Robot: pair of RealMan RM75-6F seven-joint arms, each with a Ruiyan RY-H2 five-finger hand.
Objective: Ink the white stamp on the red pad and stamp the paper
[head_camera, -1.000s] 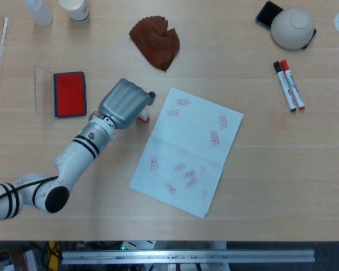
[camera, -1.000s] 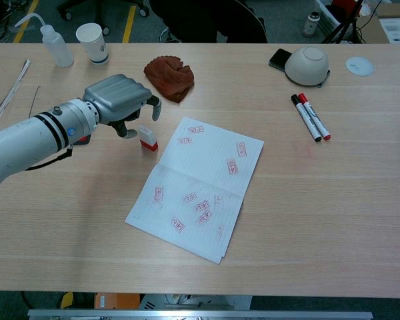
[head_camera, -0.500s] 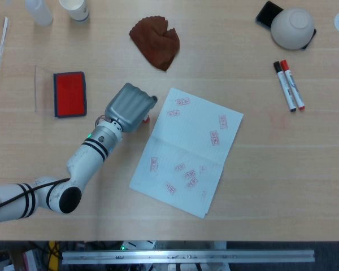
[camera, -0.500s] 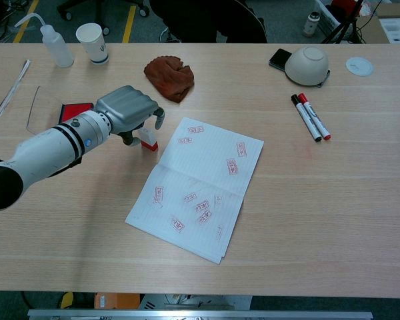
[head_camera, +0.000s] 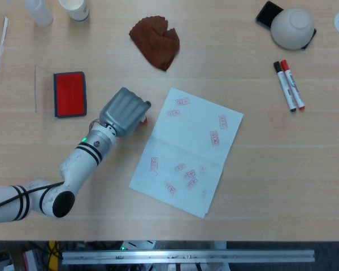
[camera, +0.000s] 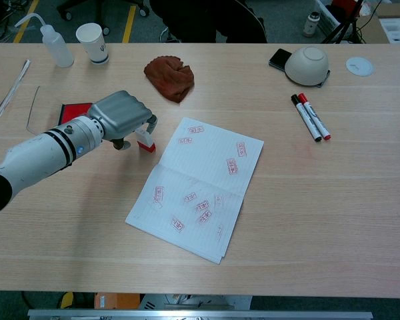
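Note:
The white stamp [camera: 145,139] with a red base stands on the table just left of the paper's top corner; in the head view only a red sliver of the stamp [head_camera: 144,119] shows under my hand. My left hand [camera: 120,115] [head_camera: 123,112] curls over it, fingers and thumb still open around its top. The red ink pad [head_camera: 69,94] [camera: 73,110] lies open to the left of the hand. The white paper [head_camera: 186,149] [camera: 197,187] carries several red stamp marks. My right hand is in neither view.
A brown cloth [head_camera: 156,42] lies behind the paper. Two markers [head_camera: 288,84], an upturned bowl [head_camera: 292,26] and a phone sit at the far right. A cup [camera: 92,42] and a squeeze bottle [camera: 53,43] stand at the far left.
My left hand came down over the stamp with its fingers still open around it. The hand then shifted slightly left. The stamp stays on the table.

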